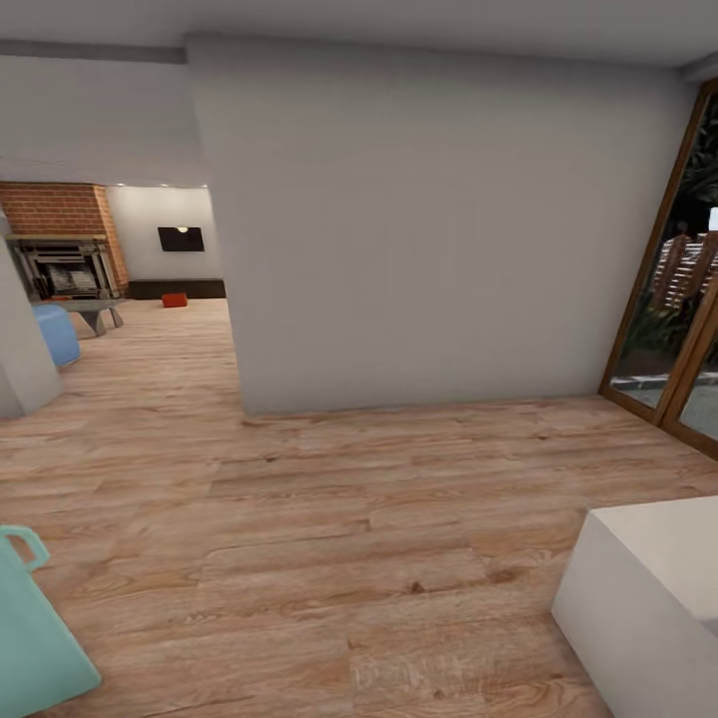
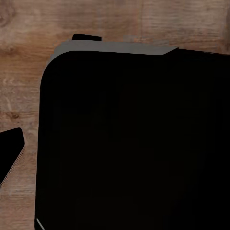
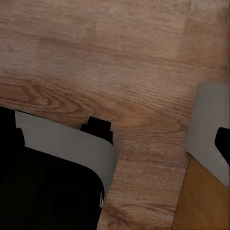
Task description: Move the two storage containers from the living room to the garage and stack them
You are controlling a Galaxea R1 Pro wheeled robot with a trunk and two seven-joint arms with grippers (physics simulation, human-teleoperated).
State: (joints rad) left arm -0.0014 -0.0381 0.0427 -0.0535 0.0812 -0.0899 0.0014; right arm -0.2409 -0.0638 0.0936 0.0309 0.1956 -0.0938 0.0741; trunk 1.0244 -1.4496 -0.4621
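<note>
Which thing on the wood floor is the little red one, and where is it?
It's the small orange-red storage container, far away by the dark low cabinet at the back wall. The blue seat and the teal thing close by are other colours.

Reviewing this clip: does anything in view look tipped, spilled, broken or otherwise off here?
Nothing stands out. The wood-plank floor looks unmarked, and a small orange-red container sits upright on it far off beside the brick fireplace. It is too small to judge further.
</note>
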